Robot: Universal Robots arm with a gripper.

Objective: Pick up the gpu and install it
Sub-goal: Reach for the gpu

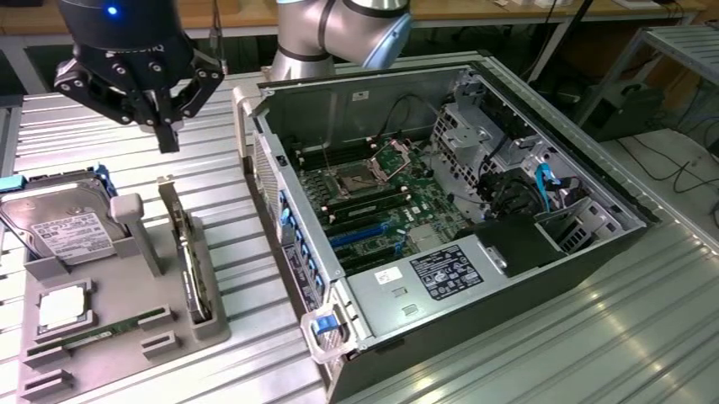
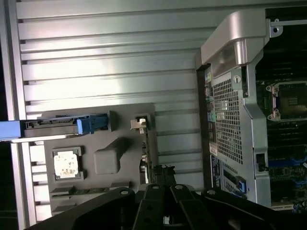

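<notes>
— Dangers, with the hand (image 1: 168, 135) clenched on nothing above the bench (image 1: 629, 337)?
— Below, toward the exterior view's left, hard drive (image 1: 67, 231): possible wrong pick. Almost straight beneath, gpu (image 1: 185, 252) on edge in the grey holder (image 1: 124, 328): could tip if struck by shut fingers. Farther right, open computer case (image 1: 371, 101): cables to snag.
</notes>
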